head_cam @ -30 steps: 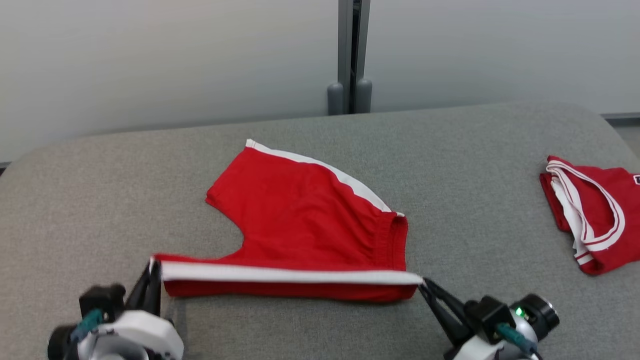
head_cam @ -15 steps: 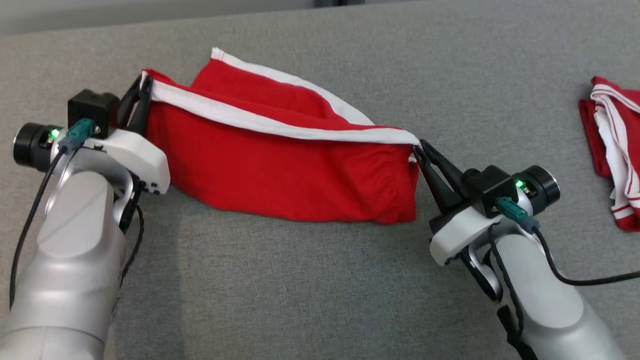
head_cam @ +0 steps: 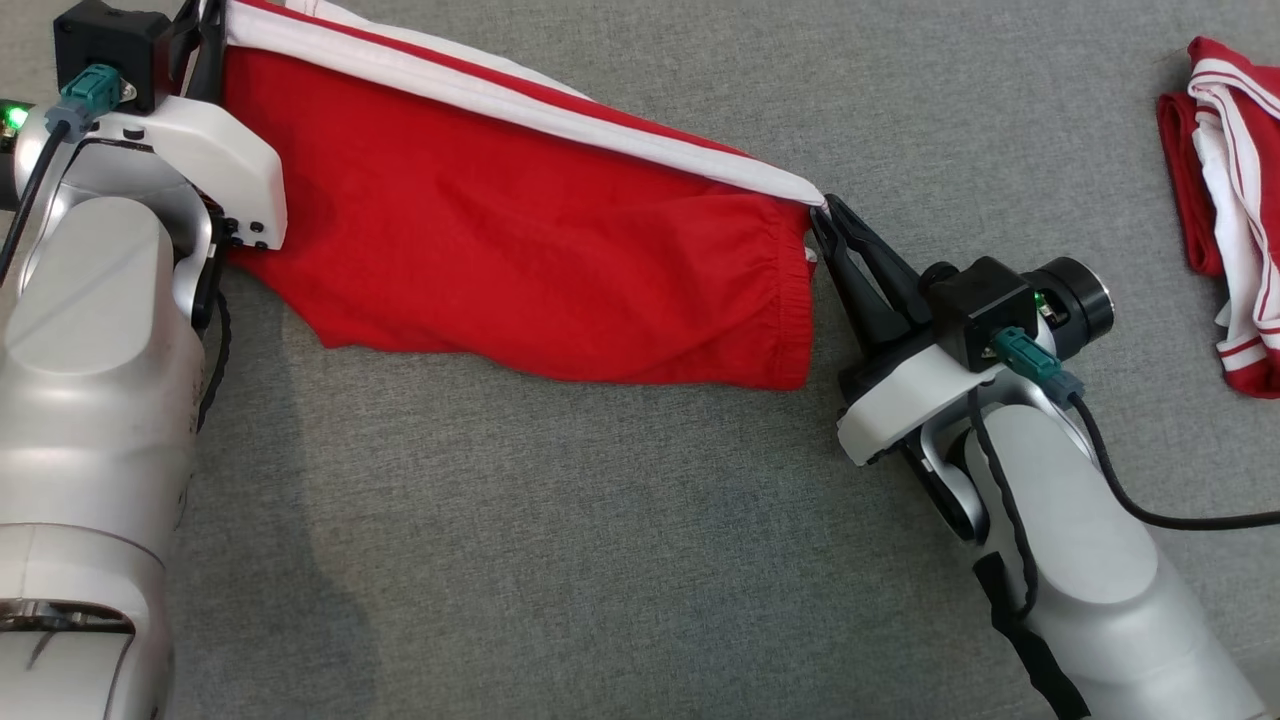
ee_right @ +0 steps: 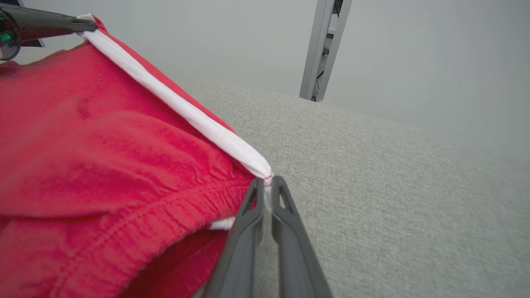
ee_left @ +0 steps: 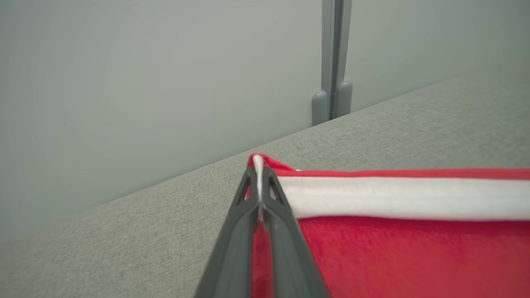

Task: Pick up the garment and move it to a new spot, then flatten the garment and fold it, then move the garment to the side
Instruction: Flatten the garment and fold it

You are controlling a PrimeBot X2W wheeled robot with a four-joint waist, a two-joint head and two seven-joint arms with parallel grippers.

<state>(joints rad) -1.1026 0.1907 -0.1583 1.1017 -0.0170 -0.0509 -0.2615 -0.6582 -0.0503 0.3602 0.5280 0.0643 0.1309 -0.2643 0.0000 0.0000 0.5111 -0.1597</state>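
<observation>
The garment (head_cam: 520, 270) spans two grippers over the worktop (head_cam: 600, 520).
Its left corner sits in the left gripper (ee_left: 259, 182) and its right corner in the right gripper (head_cam: 824, 210); a second cloth bundle (head_cam: 1225, 200) lies on the worktop, well to the right.

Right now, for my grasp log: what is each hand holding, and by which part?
The red fabric shorts with a white side stripe: the left hand pinches the stripe's leg-hem end, the right hand its waistband end.

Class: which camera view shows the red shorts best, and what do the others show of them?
Head view: the red shorts are stretched between left gripper and right gripper. Each wrist view gives its pinched corner and white stripe close up.
</observation>
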